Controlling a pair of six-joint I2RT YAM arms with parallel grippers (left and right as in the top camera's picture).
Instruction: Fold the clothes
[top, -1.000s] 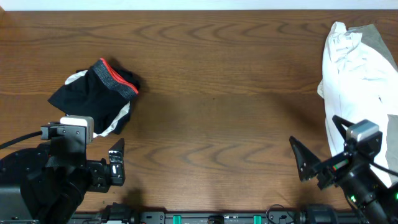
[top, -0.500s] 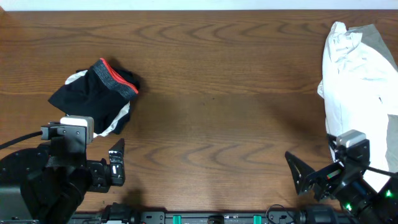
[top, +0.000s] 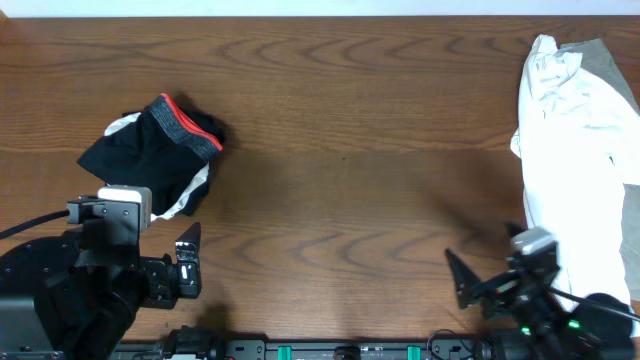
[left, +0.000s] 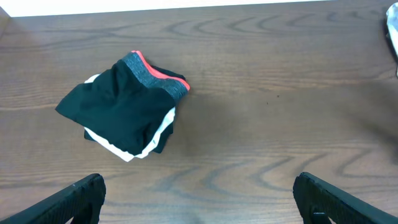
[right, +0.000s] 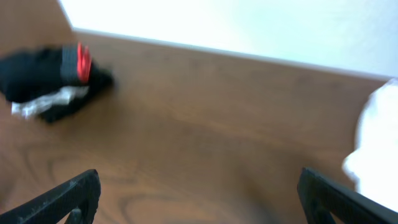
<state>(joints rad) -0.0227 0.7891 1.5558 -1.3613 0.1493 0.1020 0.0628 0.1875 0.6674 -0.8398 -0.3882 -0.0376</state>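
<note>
The clothes lie in two places. A folded black garment (top: 150, 160) with a grey, red-edged waistband (top: 187, 125) rests on a white layer at the table's left; the left wrist view shows this bundle (left: 121, 109) ahead of my left gripper (left: 199, 183). That gripper is open and empty, back from the bundle near the front edge. A loose heap of white and pale grey garments (top: 580, 140) covers the right side. My right gripper (right: 199, 180) is open and empty over bare wood near the front edge, left of the heap (right: 379, 137). Its view is blurred.
The wooden table (top: 350, 180) stretches between the two lots of clothes. Both arm bases sit along the front edge, the left arm (top: 70, 290) bulky at the front left corner. A pale wall runs behind the far edge.
My right arm has drawn back toward the front edge and shifted left, away from the white heap. The left arm and both lots of clothes have stayed put.
</note>
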